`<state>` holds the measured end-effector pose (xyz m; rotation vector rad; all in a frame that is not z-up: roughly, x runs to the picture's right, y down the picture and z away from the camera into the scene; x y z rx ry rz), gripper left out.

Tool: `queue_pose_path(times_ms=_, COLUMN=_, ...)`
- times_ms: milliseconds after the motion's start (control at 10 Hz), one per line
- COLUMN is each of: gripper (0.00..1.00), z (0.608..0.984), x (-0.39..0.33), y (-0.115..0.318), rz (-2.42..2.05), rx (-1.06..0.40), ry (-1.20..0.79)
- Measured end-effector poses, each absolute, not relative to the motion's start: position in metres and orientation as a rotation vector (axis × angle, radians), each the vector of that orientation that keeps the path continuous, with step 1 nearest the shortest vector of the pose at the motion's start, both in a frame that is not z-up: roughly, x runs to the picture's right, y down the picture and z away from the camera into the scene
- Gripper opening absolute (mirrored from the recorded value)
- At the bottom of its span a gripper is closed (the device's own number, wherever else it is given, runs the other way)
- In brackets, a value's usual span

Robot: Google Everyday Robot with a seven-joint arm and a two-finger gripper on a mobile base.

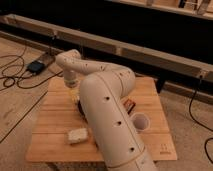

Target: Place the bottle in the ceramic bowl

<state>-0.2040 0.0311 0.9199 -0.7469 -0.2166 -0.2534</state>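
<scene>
While the arm (107, 117) hides much, the gripper (73, 90) hangs wide open over the table (150, 89) at its far left. The ceramic bowl (79, 107) sits just nearer.

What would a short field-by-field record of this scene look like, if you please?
gripper: open, pointing down over the table's far-left part
ceramic bowl: dark, mostly hidden behind the arm, just nearer the camera than the gripper
bottle: cannot be made out
white cup: upright, right of the arm
pale block: near the front edge
table: wooden
</scene>
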Motion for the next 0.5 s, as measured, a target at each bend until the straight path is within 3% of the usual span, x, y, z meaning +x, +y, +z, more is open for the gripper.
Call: queue_pose_path(times_ms=500, gripper=0.8, z=0.943, x=-0.181, y=-0.004, rz=-0.357, rx=-0.627, ry=-0.284)
